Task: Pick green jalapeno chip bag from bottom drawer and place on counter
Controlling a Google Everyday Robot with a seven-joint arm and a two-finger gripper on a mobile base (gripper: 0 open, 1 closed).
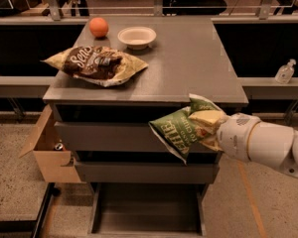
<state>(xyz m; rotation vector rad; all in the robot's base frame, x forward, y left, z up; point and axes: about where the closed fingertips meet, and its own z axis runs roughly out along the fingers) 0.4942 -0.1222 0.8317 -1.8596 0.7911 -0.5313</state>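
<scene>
The counter [193, 58] fills the middle of the view, a flat grey top with its right half bare, which looks like the natural spot for a set-down. Below it the bottom drawer [146, 214] stands pulled out, its dark floor showing nothing on it, while the two upper drawers [109, 135] sit closed. The white arm [268, 145] reaches in from the right at about the height of the top drawer front, low because the bag comes from below. A cardboard box [49, 155] rests on the floor to the left of the cabinet. On the counter's left side lies the brown chip bag [94, 64], well apart from the bare right half. The green jalapeno chip bag [176, 130] hangs in the air in front of the upper drawers, just under the counter's front edge, tilted with its free end drooping down and left. The gripper [211, 128] holds it by its right, lighter end; the fingers are mostly hidden in the crumpled foil, but they appear clamped on it, since nothing else supports the bag. Farther back on the counter sit a white bowl [137, 36] and an orange [99, 27]. I judge that the lift is under way and the bag must rise above the edge before it can move inward.
</scene>
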